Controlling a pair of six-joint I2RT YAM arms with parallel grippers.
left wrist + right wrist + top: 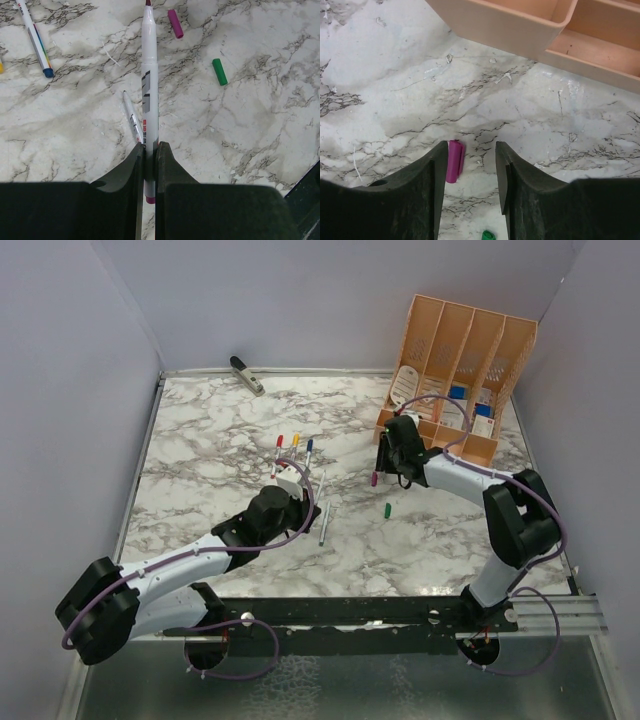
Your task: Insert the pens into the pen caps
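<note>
My left gripper (150, 146) is shut on a white pen (149, 90) with a magenta tip, held above the marble table (260, 130) and pointing toward a magenta pen cap (175, 23). Another uncapped pen (131, 117) lies on the table under it. My right gripper (470, 147) is open and low over the table. The magenta cap (454, 161) lies flat between its fingers, right beside the left finger. A green cap (488, 235) lies nearer to me. From above, the left gripper (298, 485) and right gripper (385, 468) face each other, with the magenta cap (374, 478) between them.
Three capped pens, red (278, 452), yellow (295, 445) and blue (308, 455), lie behind the left gripper. An orange desk organizer (465, 360) stands at the back right, close behind the right gripper. A grey stapler-like tool (246, 374) lies by the back wall.
</note>
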